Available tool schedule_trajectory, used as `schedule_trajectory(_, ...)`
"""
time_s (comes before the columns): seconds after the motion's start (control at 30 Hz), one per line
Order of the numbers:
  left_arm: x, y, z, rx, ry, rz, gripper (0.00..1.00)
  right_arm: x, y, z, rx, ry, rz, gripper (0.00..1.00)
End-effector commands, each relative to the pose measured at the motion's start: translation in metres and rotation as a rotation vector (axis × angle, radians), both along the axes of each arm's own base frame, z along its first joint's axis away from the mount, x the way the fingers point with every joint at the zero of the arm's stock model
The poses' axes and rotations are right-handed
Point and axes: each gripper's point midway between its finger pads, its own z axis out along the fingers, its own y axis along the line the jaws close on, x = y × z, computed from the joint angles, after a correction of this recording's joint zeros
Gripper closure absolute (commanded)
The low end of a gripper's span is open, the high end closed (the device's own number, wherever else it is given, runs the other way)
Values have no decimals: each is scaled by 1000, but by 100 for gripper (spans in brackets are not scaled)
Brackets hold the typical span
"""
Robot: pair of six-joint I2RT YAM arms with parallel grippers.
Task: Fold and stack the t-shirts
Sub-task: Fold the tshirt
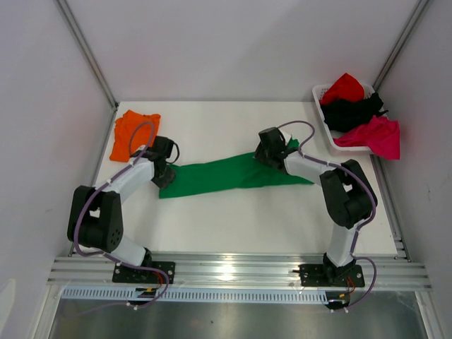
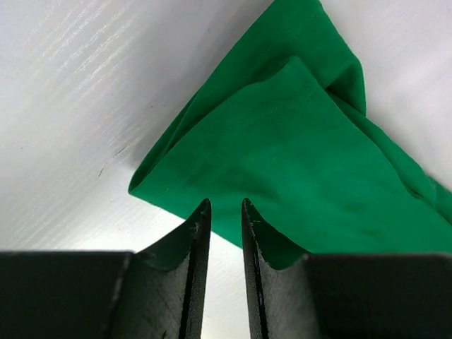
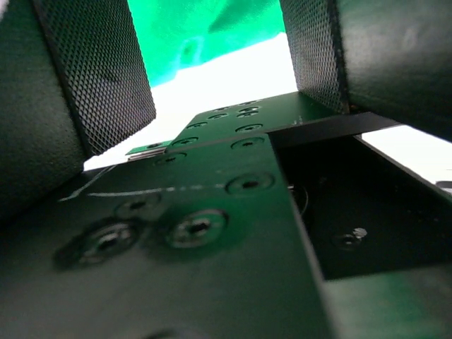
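The green t-shirt (image 1: 233,175) lies flat across the middle of the table (image 1: 233,219) as a long narrow band, running aslant from near left to far right, its layers doubled over one another with a stitched hem showing at the left end. The orange t-shirt (image 1: 131,134) lies folded into a small flat packet at the far left corner, apart from the green one. The red (image 1: 344,87), black (image 1: 353,111) and magenta (image 1: 374,135) t-shirts are heaped unfolded in a white basket (image 1: 323,116) at the far right, red farthest, black in the middle, magenta spilling over the near rim.
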Motion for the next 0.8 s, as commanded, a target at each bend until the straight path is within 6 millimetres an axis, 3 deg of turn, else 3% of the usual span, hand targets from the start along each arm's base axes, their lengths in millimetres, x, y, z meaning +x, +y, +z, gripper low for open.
schedule_trajectory(0.0, 1, 4, -4, 13, 2, -18, 73, 17, 4, 9, -13, -38, -5, 44)
schedule_trajectory(0.17, 1, 6, -4, 15, 3, -16, 73, 17, 3, 6, -17, -24, -9, 44)
schedule_trajectory(0.43, 2, 4, -5, 8, 4, -17, 73, 0, -4, 0, -15, 7, -28, 45)
schedule_trajectory(0.77, 3, 2, -9, -2, 13, -24, 73, -6, -9, 9, -20, -1, -39, 45)
